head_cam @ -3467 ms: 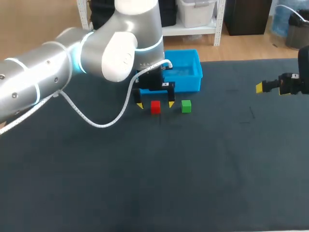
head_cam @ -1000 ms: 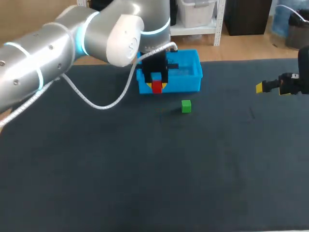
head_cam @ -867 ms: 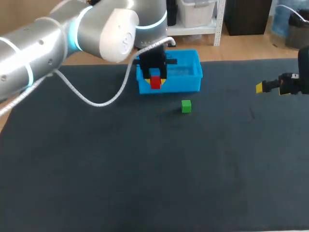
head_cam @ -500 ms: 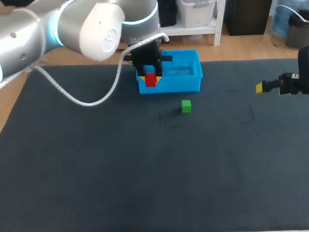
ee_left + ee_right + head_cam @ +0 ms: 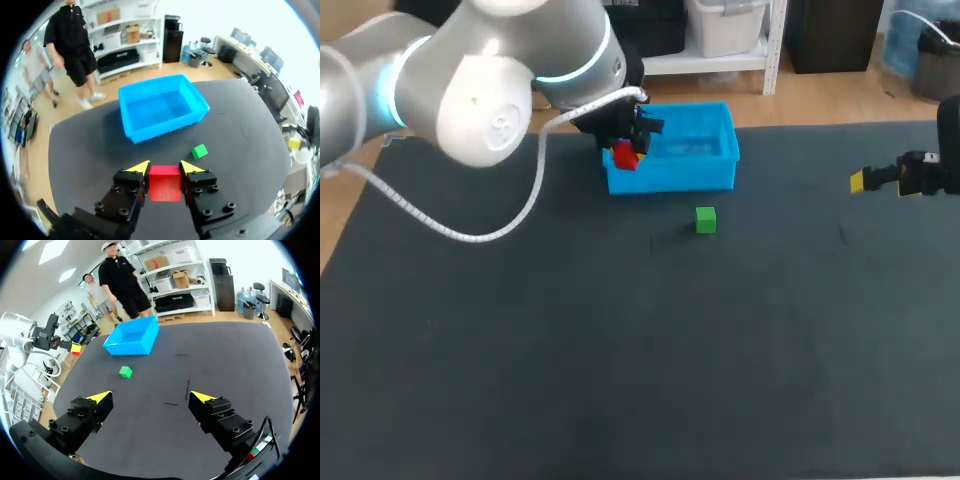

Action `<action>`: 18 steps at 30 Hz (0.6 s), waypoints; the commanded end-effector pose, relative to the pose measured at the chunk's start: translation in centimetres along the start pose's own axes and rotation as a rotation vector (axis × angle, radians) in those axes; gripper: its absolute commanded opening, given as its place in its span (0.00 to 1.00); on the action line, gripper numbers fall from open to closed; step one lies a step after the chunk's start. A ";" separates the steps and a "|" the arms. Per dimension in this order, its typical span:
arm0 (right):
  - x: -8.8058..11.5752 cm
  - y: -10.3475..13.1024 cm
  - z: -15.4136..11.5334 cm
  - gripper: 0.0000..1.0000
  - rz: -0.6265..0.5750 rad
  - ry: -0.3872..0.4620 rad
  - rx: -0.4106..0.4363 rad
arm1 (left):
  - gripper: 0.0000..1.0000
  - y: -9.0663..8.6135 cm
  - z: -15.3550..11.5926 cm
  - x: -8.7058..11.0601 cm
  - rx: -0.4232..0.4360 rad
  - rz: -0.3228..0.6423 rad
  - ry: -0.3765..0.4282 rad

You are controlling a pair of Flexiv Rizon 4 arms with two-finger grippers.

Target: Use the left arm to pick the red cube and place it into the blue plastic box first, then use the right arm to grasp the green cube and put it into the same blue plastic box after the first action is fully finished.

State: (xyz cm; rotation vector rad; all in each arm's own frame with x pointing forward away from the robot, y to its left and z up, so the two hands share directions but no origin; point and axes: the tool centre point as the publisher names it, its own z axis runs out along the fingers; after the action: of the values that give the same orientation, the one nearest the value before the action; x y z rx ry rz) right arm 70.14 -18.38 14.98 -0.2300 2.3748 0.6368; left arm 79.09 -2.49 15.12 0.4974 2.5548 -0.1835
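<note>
My left gripper (image 5: pixel 626 156) (image 5: pixel 164 168) is shut on the red cube (image 5: pixel 624 157) (image 5: pixel 164 183), held in the air short of the near-left corner of the blue plastic box (image 5: pixel 672 150) (image 5: pixel 161 105). The box looks empty inside. The green cube (image 5: pixel 705 220) (image 5: pixel 199 150) (image 5: pixel 125 371) lies on the dark mat just in front of the box. My right gripper (image 5: pixel 872 180) (image 5: pixel 150 399) hangs open at the far right of the table, well away from both cubes. From the right wrist view the left gripper with the red cube (image 5: pixel 76 349) shows to the left of the box (image 5: pixel 133 336).
The dark table mat (image 5: pixel 640 340) is bare apart from the box and the green cube. A white cable (image 5: pixel 480 235) loops down from my left arm over the mat's left part.
My left arm has turned and lifted the red cube off the mat in front of the box. The right arm and green cube have not moved.
</note>
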 end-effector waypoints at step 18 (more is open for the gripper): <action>0.0 0.0 -0.1 1.00 -0.001 0.000 0.000 | 0.00 2.4 1.6 -1.4 0.083 0.018 -0.121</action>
State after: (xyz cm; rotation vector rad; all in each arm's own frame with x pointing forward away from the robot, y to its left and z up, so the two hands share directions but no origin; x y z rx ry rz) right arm 70.14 -18.38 14.98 -0.2300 2.3748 0.6368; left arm 80.50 -1.05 14.76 0.5111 2.4251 -0.2830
